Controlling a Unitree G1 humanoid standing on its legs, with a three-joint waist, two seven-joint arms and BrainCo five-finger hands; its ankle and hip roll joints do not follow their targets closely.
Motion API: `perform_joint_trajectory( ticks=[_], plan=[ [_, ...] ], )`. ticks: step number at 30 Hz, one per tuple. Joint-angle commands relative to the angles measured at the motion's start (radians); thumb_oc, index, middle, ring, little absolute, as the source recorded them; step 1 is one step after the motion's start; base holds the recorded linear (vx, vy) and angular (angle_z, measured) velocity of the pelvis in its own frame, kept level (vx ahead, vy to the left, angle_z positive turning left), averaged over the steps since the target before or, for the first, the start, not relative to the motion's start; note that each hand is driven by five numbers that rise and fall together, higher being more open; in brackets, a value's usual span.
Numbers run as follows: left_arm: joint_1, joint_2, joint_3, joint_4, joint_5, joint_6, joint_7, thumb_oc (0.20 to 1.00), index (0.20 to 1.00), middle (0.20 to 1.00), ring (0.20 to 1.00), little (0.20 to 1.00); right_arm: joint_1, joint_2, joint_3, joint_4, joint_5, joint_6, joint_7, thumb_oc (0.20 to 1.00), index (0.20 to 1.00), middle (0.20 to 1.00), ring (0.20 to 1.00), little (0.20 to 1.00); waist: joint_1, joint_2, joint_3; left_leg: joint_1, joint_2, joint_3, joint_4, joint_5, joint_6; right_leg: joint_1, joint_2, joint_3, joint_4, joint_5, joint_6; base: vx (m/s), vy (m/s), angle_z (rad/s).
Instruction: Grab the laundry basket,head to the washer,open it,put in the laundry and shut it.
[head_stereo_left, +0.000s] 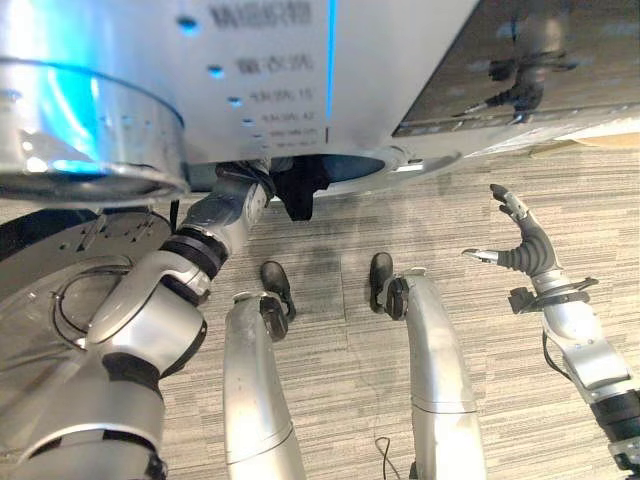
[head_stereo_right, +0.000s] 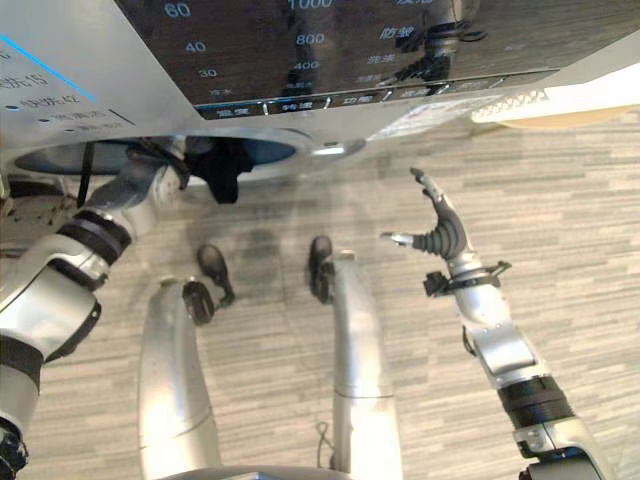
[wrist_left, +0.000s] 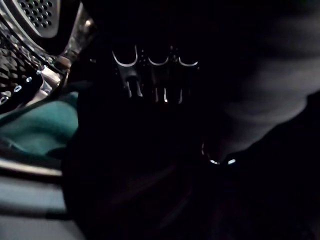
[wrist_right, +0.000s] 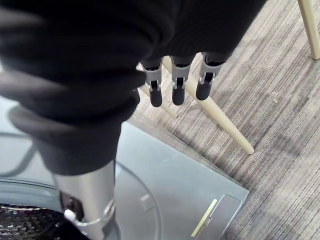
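The robot's left hand (wrist_left: 155, 82) reaches into the washer (head_stereo_left: 300, 70) drum beside a dark garment (head_stereo_left: 300, 190) draped at the opening; its grip cannot be told. The right hand (head_stereo_left: 520, 240) hangs spread and empty. Soft, light cloth likely bunches anywhere. Panel print stays unread.

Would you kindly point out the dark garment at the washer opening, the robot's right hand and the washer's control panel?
dark garment (head_stereo_left: 300, 195), left eye view, its hanging lower part.
right hand (head_stereo_right: 440, 238), right eye view, its palm.
washer control panel (head_stereo_right: 330, 50), right eye view, its dark face.
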Motion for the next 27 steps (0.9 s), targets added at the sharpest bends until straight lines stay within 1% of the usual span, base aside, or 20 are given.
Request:
perform_joint_trajectory(
  ticks=[1, 6, 7, 8, 9, 11, 12, 13, 14, 15, 16, 17, 18, 19, 21, 22, 23, 24, 25, 27],
  plan=[
    [-0.036, 0.068, 0.066, -0.059, -0.070, -0.022, 0.104, 0.200, 0.200, 0.200, 0.200, 0.200, 0.003, -0.008, -0.027, -0.107, -0.042, -0.044, -0.038, 1.000, 1.000, 1.000, 1.000, 1.000, 0.012, 0.012, 0.016, 0.001, -0.006, -0.049, 0.037, -0.065, 0.024, 0.035, 0.019, 0.027, -0.127, 0.075, 0.045, 0.00, 0.000, 0.00],
    [-0.009, 0.131, 0.146, -0.155, -0.120, -0.040, 0.208, 0.200, 0.200, 0.200, 0.200, 0.200, 0.017, 0.008, -0.031, -0.108, -0.072, -0.053, -0.059, 1.000, 1.000, 1.000, 1.000, 1.000, 0.022, 0.019, 0.004, 0.001, -0.012, -0.049, 0.030, -0.062, 0.023, 0.035, 0.017, 0.025, -0.126, 0.071, 0.043, 0.00, -0.001, 0.02],
    [0.008, 0.133, 0.212, -0.168, -0.191, -0.053, 0.266, 0.200, 0.200, 0.200, 0.200, 0.200, 0.021, 0.019, -0.034, -0.107, -0.071, -0.055, -0.068, 1.000, 1.000, 1.000, 1.000, 1.000, 0.025, 0.018, 0.000, 0.001, -0.012, -0.047, 0.028, -0.061, 0.022, 0.035, 0.016, 0.023, -0.125, 0.071, 0.042, -0.01, -0.008, 0.06],
    [0.020, 0.120, 0.254, -0.171, -0.260, -0.067, 0.293, 0.200, 0.200, 0.200, 0.200, 0.200, 0.022, 0.026, -0.033, -0.104, -0.068, -0.054, -0.069, 1.000, 1.000, 1.000, 1.000, 1.000, 0.025, 0.016, -0.003, 0.001, -0.012, -0.046, 0.027, -0.060, 0.022, 0.035, 0.016, 0.024, -0.126, 0.072, 0.041, 0.00, -0.003, 0.08],
    [0.026, 0.121, 0.259, -0.172, -0.263, -0.068, 0.293, 0.200, 0.200, 0.200, 0.200, 0.200, 0.022, 0.023, -0.030, -0.104, -0.068, -0.054, -0.069, 1.000, 1.000, 1.000, 1.000, 1.000, 0.022, 0.019, -0.005, 0.001, -0.012, -0.046, 0.027, -0.061, 0.022, 0.035, 0.016, 0.024, -0.126, 0.072, 0.041, 0.00, -0.010, 0.06],
    [0.032, 0.096, 0.334, -0.163, -0.392, -0.096, 0.339, 0.200, 0.200, 0.200, 0.200, 0.200, 0.025, 0.034, -0.025, -0.100, -0.058, -0.053, -0.076, 1.000, 1.000, 1.000, 1.000, 1.000, 0.019, 0.019, -0.011, 0.001, -0.011, -0.047, 0.024, -0.060, 0.021, 0.034, 0.016, 0.023, -0.127, 0.071, 0.040, 0.00, -0.002, 0.02],
    [-0.017, 0.110, 0.345, -0.153, -0.412, -0.089, 0.397, 0.200, 0.200, 0.200, 0.200, 0.200, 0.028, 0.030, -0.016, -0.104, -0.049, -0.058, -0.077, 1.000, 1.000, 1.000, 1.000, 1.000, 0.011, 0.018, -0.017, 0.001, -0.008, -0.049, 0.021, -0.060, 0.019, 0.034, 0.014, 0.023, -0.126, 0.067, 0.039, 0.00, 0.000, 0.00],
    [-0.043, 0.117, 0.334, -0.149, -0.392, -0.076, 0.422, 0.200, 0.200, 0.200, 0.200, 0.200, 0.030, 0.025, -0.009, -0.110, -0.049, -0.061, -0.075, 1.000, 1.000, 1.000, 1.000, 1.000, 0.006, 0.018, -0.018, 0.001, -0.007, -0.050, 0.025, -0.062, 0.018, 0.036, 0.014, 0.023, -0.122, 0.066, 0.038, 0.03, -0.008, 0.01],
    [-0.089, 0.125, 0.296, -0.137, -0.331, -0.048, 0.465, 0.200, 0.200, 0.200, 0.200, 0.200, 0.031, 0.014, -0.003, -0.121, -0.048, -0.068, -0.068, 1.000, 1.000, 1.000, 1.000, 1.000, 0.001, 0.015, -0.019, 0.001, -0.005, -0.050, 0.028, -0.065, 0.017, 0.038, 0.013, 0.023, -0.120, 0.064, 0.040, 0.04, 0.019, -0.01],
    [-0.168, 0.117, 0.243, -0.066, -0.310, -0.019, 0.485, 0.561, 0.561, 0.561, 0.561, 0.561, 0.027, -0.006, 0.013, -0.124, -0.040, -0.074, -0.061, 1.000, 1.000, 1.000, 1.000, 1.000, -0.008, 0.016, -0.026, 0.001, 0.001, -0.052, 0.033, -0.070, 0.017, 0.039, 0.015, 0.023, -0.120, 0.065, 0.043, 0.03, 0.022, -0.02],
    [-0.187, 0.112, 0.229, -0.042, -0.320, -0.014, 0.477, 0.561, 0.561, 0.561, 0.561, 0.561, 0.024, -0.013, 0.017, -0.125, -0.038, -0.075, -0.059, 1.000, 1.000, 1.000, 1.000, 1.000, -0.011, 0.018, -0.030, 0.001, 0.002, -0.052, 0.031, -0.069, 0.017, 0.039, 0.015, 0.023, -0.122, 0.066, 0.044, 0.02, 0.028, -0.04],
    [-0.225, 0.103, 0.204, 0.003, -0.347, -0.016, 0.452, 1.000, 1.000, 1.000, 1.000, 1.000, 0.019, -0.021, 0.017, -0.128, -0.030, -0.074, -0.055, 1.000, 1.000, 1.000, 1.000, 1.000, -0.013, 0.020, -0.032, 0.001, 0.003, -0.052, 0.029, -0.068, 0.017, 0.040, 0.015, 0.021, -0.124, 0.067, 0.044, 0.00, 0.032, -0.02],
    [-0.276, 0.098, 0.159, 0.077, -0.378, -0.013, 0.359, 1.000, 1.000, 1.000, 1.000, 1.000, 0.010, -0.034, 0.017, -0.122, -0.019, -0.059, -0.044, 1.000, 1.000, 1.000, 1.000, 1.000, -0.016, 0.027, -0.041, 0.001, 0.004, -0.050, 0.024, -0.065, 0.017, 0.042, 0.015, 0.020, -0.128, 0.069, 0.048, -0.01, 0.027, -0.03],
    [-0.284, 0.097, 0.154, 0.082, -0.380, -0.015, 0.357, 1.000, 1.000, 1.000, 1.000, 1.000, 0.009, -0.032, 0.015, -0.123, -0.019, -0.058, -0.044, 1.000, 1.000, 1.000, 1.000, 1.000, -0.015, 0.025, -0.039, 0.001, 0.003, -0.050, 0.023, -0.064, 0.017, 0.042, 0.015, 0.020, -0.129, 0.069, 0.048, -0.01, 0.032, -0.02],
    [-0.291, 0.104, 0.120, 0.075, -0.355, 0.002, 0.253, 1.000, 1.000, 1.000, 1.000, 1.000, 0.011, -0.024, 0.004, -0.116, -0.028, -0.038, -0.024, 1.000, 1.000, 1.000, 1.000, 1.000, -0.010, 0.034, -0.049, 0.001, 0.004, -0.050, 0.025, -0.063, 0.017, 0.047, 0.013, 0.017, -0.127, 0.062, 0.050, 0.02, 0.026, -0.03],
    [-0.276, 0.078, 0.100, 0.070, -0.303, 0.019, 0.187, 1.000, 1.000, 1.000, 1.000, 1.000, 0.010, -0.011, 0.005, -0.108, -0.035, -0.021, -0.010, 1.000, 1.000, 1.000, 1.000, 1.000, -0.007, 0.038, -0.061, 0.002, 0.003, -0.052, 0.034, -0.064, 0.019, 0.053, 0.014, 0.012, -0.120, 0.052, 0.049, 0.04, 0.035, -0.02],
    [-0.263, 0.066, 0.088, 0.061, -0.257, 0.028, 0.152, 1.000, 1.000, 1.000, 1.000, 1.000, 0.010, -0.006, 0.004, -0.103, -0.039, -0.016, -0.001, 1.000, 1.000, 1.000, 1.000, 1.000, -0.005, 0.038, -0.069, 0.002, 0.001, -0.053, 0.041, -0.066, 0.020, 0.056, 0.014, 0.009, -0.114, 0.046, 0.049, 0.04, 0.027, 0.01],
    [-0.261, 0.066, 0.089, 0.059, -0.254, 0.030, 0.149, 1.000, 1.000, 1.000, 1.000, 1.000, 0.012, -0.005, 0.003, -0.103, -0.040, -0.015, -0.001, 1.000, 1.000, 1.000, 1.000, 1.000, -0.004, 0.038, -0.070, 0.002, 0.001, -0.053, 0.042, -0.067, 0.020, 0.056, 0.013, 0.009, -0.113, 0.045, 0.049, 0.03, 0.033, 0.08],
    [-0.222, 0.038, 0.093, 0.052, -0.204, 0.040, 0.120, 1.000, 1.000, 1.000, 1.000, 1.000, 0.009, 0.007, 0.001, -0.090, -0.044, -0.009, 0.006, 1.000, 1.000, 1.000, 1.000, 1.000, 0.000, 0.036, -0.077, 0.016, -0.004, -0.053, 0.046, -0.074, 0.022, 0.068, 0.010, 0.004, -0.104, 0.037, 0.047, 0.02, 0.020, 0.08],
    [-0.203, 0.025, 0.105, 0.047, -0.197, 0.036, 0.125, 1.000, 1.000, 1.000, 1.000, 1.000, 0.006, 0.013, 0.004, -0.086, -0.039, -0.012, 0.006, 1.000, 1.000, 1.000, 1.000, 1.000, 0.002, 0.032, -0.077, 0.032, -0.004, -0.051, 0.040, -0.076, 0.022, 0.082, 0.006, 0.002, -0.105, 0.032, 0.047, -0.01, 0.018, 0.06]
  ],
)
